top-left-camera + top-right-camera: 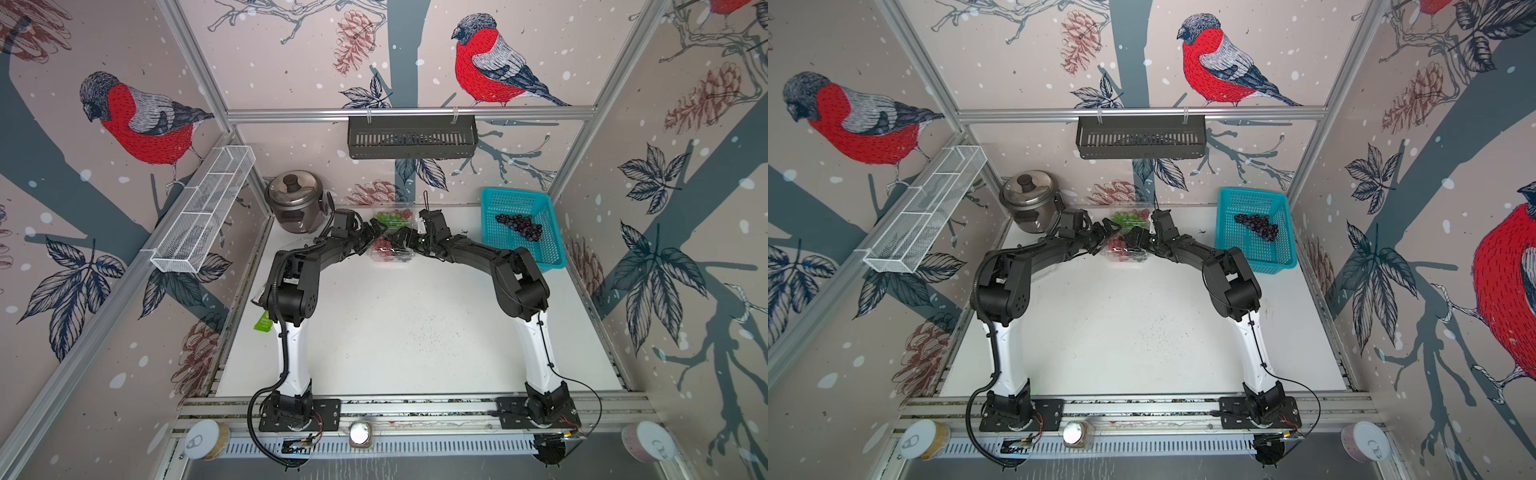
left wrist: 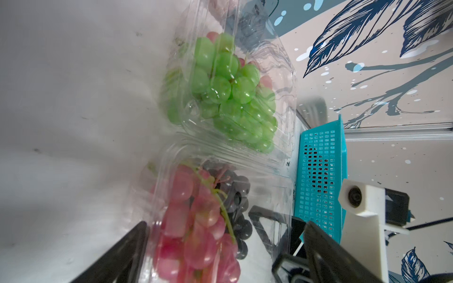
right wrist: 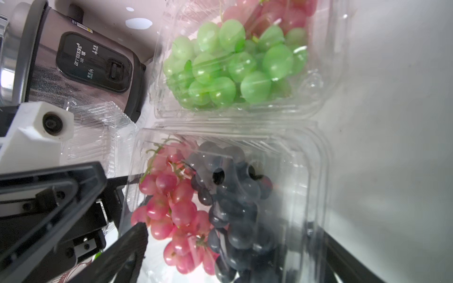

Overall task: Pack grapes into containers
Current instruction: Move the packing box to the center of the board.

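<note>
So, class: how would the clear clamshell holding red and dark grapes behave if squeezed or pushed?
The clamshell looks thin and ribbed, so its walls probably flex under a squeeze. Loaded with red grapes and dark grapes, it likely slides rather than tips on the table.

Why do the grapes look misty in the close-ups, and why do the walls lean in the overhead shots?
Left wrist view: the red grapes nearest the lens are out of focus, the green grapes sharper. Right wrist view: white glare streaks on the clear container veil the dark grapes. Both top views: sharp, evenly lit, but the wide lens splays the walls outward.
</note>
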